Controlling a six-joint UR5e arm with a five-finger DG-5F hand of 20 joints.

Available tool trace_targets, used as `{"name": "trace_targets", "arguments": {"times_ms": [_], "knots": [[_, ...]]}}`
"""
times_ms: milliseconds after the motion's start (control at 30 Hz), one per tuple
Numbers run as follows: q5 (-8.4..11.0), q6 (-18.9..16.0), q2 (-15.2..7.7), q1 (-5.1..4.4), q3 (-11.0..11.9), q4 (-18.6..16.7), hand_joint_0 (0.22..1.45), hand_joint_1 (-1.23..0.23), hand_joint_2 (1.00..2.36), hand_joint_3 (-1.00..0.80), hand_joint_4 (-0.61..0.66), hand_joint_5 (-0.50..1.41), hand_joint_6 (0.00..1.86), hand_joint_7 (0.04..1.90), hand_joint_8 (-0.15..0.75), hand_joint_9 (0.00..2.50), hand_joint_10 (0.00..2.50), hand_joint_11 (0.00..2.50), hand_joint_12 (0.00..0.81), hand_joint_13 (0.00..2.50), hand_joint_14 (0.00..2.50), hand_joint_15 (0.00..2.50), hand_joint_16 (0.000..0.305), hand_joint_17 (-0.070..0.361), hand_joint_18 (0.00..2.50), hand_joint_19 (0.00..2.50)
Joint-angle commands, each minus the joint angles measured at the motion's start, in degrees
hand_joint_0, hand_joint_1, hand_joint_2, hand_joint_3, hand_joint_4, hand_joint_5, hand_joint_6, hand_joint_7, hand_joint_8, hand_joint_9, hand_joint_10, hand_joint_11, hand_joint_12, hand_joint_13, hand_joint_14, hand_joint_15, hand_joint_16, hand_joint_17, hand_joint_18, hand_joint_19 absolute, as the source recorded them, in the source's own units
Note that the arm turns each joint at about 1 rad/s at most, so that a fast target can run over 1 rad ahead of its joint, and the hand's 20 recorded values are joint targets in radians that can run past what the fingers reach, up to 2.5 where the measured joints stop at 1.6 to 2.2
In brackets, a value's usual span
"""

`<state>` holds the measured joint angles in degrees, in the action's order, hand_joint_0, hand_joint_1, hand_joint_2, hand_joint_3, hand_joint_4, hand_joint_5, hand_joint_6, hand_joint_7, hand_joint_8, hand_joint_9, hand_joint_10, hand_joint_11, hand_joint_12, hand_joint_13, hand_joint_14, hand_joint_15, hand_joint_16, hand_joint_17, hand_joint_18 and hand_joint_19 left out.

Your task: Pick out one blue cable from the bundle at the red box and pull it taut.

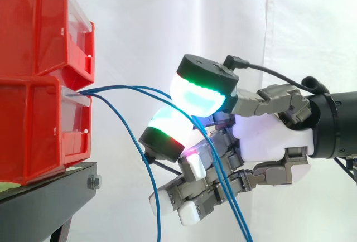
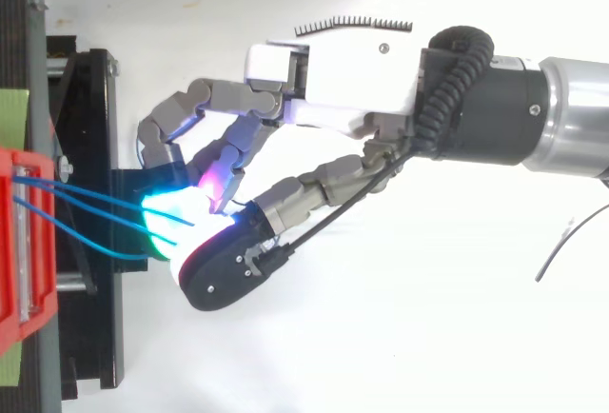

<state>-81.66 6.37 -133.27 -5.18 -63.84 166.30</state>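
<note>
Hand (image 1: 268, 136) sits centre-right in the side view, fingers curled. Its two big glowing pads (image 1: 198, 97) are closed together on the blue cables (image 1: 122, 87), which come out of the lower red bin (image 1: 33, 130) at left. Two strands pass through the fingers and drop to the bottom edge; one more hangs loose just left of the hand. The bins stand on a black stand (image 1: 50, 197), lower left.

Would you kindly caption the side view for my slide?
Hand curled around blue cables leading from the lower red bin.
</note>
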Motion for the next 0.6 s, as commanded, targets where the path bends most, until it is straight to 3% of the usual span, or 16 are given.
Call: {"name": "trace_targets", "arguments": {"times_ms": [0,167,400,567], "knots": [[0.01,0.0,0.0,0.00,0.0,0.1,0.55,-0.57,1.00,-0.50,0.08,-0.14,0.88,1.27,0.283,1.10,0.02,0.70,0.324,0.77,0.01,0.31,0.047,0.107,0.64,0.52],[0.01,0.0,0.0,0.00,0.0,0.3,0.60,-0.62,1.00,-0.50,0.06,-0.14,0.87,1.30,0.280,1.09,0.02,0.70,0.316,0.76,0.01,0.32,0.046,0.103,0.63,0.53],[0.10,0.0,0.0,0.00,0.5,0.3,0.65,-0.81,1.01,-0.38,0.00,-0.15,0.88,1.33,0.273,1.04,0.02,0.70,0.312,0.75,0.01,0.32,0.046,0.103,0.62,0.51],[0.10,0.0,0.0,0.00,0.5,0.3,0.69,-0.88,1.01,-0.44,-0.04,-0.16,0.89,1.32,0.255,1.00,0.02,0.71,0.305,0.74,0.01,0.30,0.045,0.102,0.62,0.48]]}}
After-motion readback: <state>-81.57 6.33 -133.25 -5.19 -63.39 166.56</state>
